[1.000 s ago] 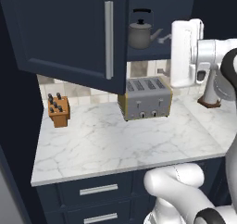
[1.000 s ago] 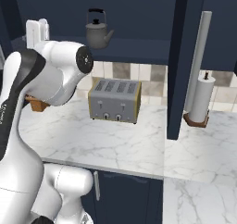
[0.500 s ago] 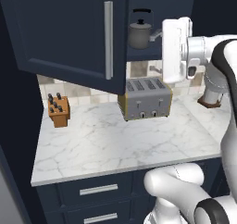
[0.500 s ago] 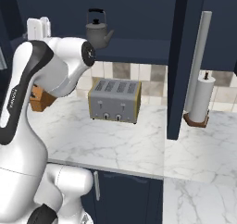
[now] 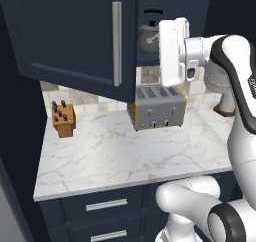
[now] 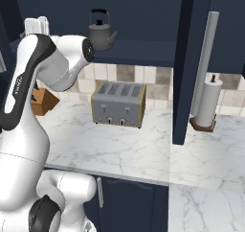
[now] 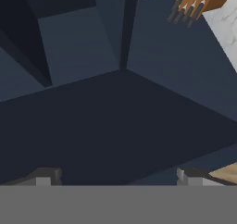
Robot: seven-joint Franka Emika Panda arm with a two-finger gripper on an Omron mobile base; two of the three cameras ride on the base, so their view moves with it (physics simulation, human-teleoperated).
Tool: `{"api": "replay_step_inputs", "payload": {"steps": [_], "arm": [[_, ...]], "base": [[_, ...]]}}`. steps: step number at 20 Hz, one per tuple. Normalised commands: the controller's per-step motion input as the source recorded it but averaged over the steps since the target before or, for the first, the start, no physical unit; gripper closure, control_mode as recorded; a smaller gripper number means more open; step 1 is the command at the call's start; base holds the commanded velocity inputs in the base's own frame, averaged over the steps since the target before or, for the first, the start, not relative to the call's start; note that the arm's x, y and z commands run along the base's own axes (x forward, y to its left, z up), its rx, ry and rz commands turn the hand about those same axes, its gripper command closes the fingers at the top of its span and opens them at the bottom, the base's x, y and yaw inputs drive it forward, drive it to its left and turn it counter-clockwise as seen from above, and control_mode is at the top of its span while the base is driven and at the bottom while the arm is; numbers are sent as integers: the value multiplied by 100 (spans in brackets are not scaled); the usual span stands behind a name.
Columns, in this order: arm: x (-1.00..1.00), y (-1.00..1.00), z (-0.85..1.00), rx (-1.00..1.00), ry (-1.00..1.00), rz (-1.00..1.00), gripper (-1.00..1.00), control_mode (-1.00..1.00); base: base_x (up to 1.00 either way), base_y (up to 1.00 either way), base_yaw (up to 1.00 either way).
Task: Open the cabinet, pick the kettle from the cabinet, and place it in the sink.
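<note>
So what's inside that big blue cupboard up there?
A grey kettle sits on the shelf of the open cabinet. The doors and the robot's arm cover part of the inside.

A silver four-slot toaster [image 5: 156, 107] stands at the back of the white marble table [image 5: 105, 151]. A wooden knife block [image 5: 63, 119] sits well to its left, a paper towel roll [image 6: 206, 104] to its right.

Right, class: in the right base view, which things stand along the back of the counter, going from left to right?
knife block → toaster → paper towel roll
</note>
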Motion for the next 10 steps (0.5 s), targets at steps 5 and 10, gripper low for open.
{"api": "replay_step_inputs", "payload": {"steps": [5,10], "arm": [[2,51,0,-2,-1,10,-100,-100],[-2,66,0,-4,-1,11,-100,-100]], "base": [[0,0,0],[0,0,0]]}}
